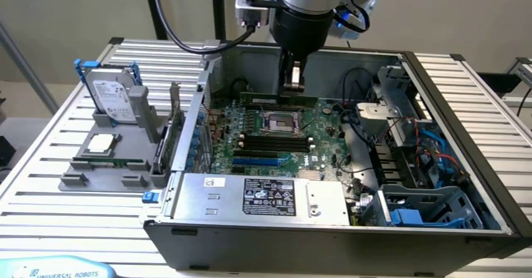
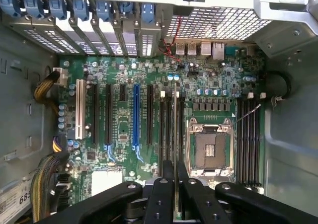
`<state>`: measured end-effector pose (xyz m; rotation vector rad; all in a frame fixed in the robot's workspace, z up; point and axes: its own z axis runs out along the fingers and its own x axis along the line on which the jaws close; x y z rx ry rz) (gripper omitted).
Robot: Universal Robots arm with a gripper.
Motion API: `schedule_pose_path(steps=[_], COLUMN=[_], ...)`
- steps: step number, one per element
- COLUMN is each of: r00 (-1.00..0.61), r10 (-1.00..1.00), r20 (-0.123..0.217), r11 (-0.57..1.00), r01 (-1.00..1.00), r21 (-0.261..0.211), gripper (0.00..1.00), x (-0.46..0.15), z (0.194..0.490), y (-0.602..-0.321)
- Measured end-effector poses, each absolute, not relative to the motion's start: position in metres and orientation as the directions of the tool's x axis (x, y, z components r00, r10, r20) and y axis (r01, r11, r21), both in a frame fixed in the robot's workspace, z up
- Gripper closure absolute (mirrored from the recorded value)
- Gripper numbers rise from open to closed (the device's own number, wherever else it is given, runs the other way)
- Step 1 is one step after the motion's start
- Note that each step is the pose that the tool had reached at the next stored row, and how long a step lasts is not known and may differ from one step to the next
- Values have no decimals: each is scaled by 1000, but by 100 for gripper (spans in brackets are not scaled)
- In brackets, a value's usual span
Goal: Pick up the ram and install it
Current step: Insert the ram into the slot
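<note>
My gripper (image 1: 291,88) hangs inside the open computer case, shut on the ram (image 1: 278,96), a slim green stick held level by its long edge just above the far side of the motherboard (image 1: 320,142). The processor socket (image 1: 277,123) and the black memory slots (image 1: 275,143) lie just in front of the stick. In the wrist view the black fingers (image 2: 161,196) clamp the ram (image 2: 175,134), which shows edge-on as a thin strip. It runs in line with the long black slots (image 2: 166,129) beside the processor socket (image 2: 211,149).
A silver power supply (image 1: 258,197) fills the case's near side. Cables and a drive cage (image 1: 415,159) crowd the exterior view's right. Outside the case on the exterior view's left, a grey fixture (image 1: 75,179) carries a hard drive (image 1: 112,94) and a square processor chip (image 1: 99,143).
</note>
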<state>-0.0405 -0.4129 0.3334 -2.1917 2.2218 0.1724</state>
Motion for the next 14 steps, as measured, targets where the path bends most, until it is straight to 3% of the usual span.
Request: schedule_pose_path(steps=[14], r00=[-25], r10=[-996], r20=[-88], r11=[19], r01=[-998], r21=[67], gripper=[86], x=[-41], z=[308], y=[-403])
